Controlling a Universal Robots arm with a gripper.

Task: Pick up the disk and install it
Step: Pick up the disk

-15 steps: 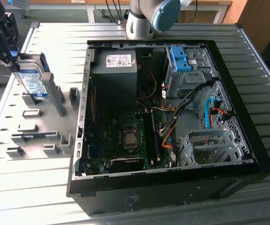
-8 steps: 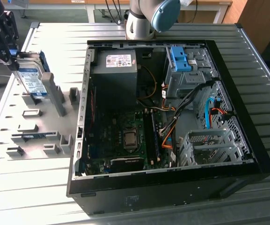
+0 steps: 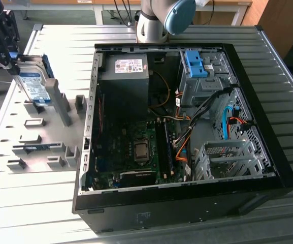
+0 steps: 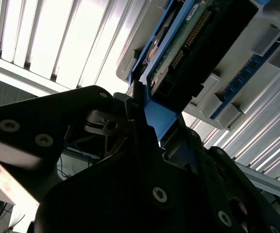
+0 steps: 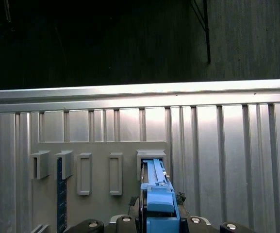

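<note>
The disk [image 3: 34,86] stands on edge at the exterior view's far left, label facing that view's camera, over the grey holder plate [image 3: 39,147] that keeps parts upright in pockets so they can be taken from above. In the first wrist view its blue carrier frame [image 5: 156,189] runs down to one pocket [image 5: 152,156]; whether the lower end has cleared that pocket cannot be told.

The pincer [image 3: 11,61] is clamped on the disk's upper end, a black finger [image 4: 130,104] pressed against the blue frame in the second wrist view. This grip apparently takes the plastic carrier and spares the bare circuit board [image 4: 178,43] on the drive's underside.

The holder plate lies on a ribbed metal worktop [image 3: 187,30], just beside the open computer case [image 3: 268,168]. The case rests on its side with the panel off, which leaves the interior reachable from above. Inside, a bare blue bracket [image 3: 194,62] sits at the top of the drive bay, and a perforated metal cage [image 3: 227,157] stands near the case's front corner. A black power supply [image 3: 126,81] with a white sticker fills the corner nearest the arm's base [image 3: 154,20].

The disk is well apart from the drive bay; judged from this, the pick-up is in hand and installation is not begun.
</note>
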